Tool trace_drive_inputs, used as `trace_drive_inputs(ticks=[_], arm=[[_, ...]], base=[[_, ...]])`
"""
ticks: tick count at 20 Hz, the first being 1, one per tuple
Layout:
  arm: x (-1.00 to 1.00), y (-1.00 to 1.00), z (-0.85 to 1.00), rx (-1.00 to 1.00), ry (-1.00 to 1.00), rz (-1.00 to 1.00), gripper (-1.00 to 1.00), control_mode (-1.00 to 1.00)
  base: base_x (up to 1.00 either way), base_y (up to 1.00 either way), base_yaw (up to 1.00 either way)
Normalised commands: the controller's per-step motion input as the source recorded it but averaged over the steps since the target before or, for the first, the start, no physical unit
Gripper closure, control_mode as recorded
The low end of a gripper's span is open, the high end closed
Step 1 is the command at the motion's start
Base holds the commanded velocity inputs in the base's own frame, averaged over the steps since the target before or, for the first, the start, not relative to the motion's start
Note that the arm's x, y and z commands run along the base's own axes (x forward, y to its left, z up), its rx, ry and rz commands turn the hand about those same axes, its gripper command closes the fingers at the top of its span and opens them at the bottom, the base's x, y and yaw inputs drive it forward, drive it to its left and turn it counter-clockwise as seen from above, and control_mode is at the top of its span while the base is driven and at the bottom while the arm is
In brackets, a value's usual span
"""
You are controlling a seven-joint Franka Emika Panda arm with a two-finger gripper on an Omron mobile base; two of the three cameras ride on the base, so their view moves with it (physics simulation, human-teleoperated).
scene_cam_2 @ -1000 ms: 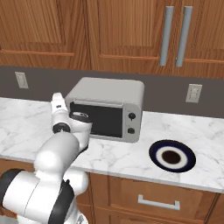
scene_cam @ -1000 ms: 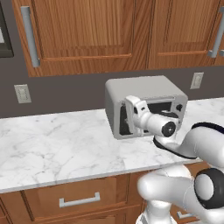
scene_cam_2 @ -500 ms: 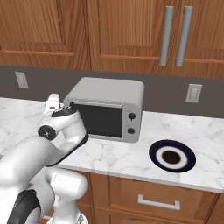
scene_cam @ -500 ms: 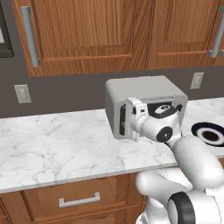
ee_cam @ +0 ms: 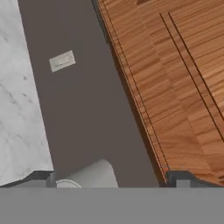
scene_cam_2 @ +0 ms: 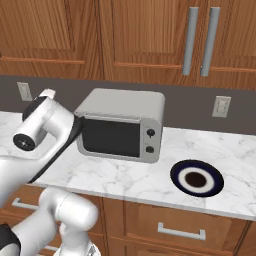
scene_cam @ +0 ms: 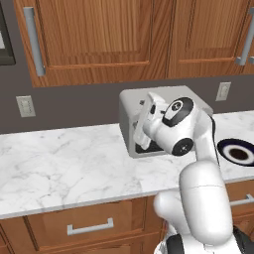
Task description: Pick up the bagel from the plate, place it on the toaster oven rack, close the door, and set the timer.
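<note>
Two dark fingertips [ee_cam: 41, 177] stand wide apart at the hand view's edge: the pincer [ee_cam: 111, 179] is fully open and empty, facing the grey wall. The toaster oven's door [scene_cam_2: 111, 137] is shut. The plate [scene_cam_2: 197, 178] lies on the marble worktop [scene_cam_2: 145, 180], right of the oven; no bagel can be made out on it.

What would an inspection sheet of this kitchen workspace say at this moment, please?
Surface: white marble counter.
Job's things: plate lies right of the toaster oven; door is shut; rack is hidden behind it; bagel cannot be told apart from the plate's dark centre.
Clutter: nothing seen.
Grippers: hand open, holding nothing, facing the wall.
Cables: none seen.
Surroundings: wooden cabinets, wall outlets.
</note>
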Motion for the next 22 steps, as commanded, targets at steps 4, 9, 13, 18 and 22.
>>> trace_drive_inputs(ticks=[4, 9, 13, 18, 22], arm=[[-0.68, 0.00, 0.99, 0.23, 0.30, -0.16, -1.00, -1.00], [-0.42, -0.20, 0.92, 0.31, 0.55, -0.26, -1.00, -1.00], [-0.37, -0.19, 1.00, 0.37, 0.62, -0.27, -1.00, -1.00], [-0.29, -0.15, 1.00, 0.39, 0.68, -0.25, -1.00, -1.00], [-0.11, -0.09, 0.94, 0.46, 0.76, -0.21, -1.00, -1.00]], base=[[0.00, 0.00, 0.00], [0.00, 0.00, 0.00], [0.00, 0.00, 0.00], [0.00, 0.00, 0.00], [0.00, 0.00, 0.00]])
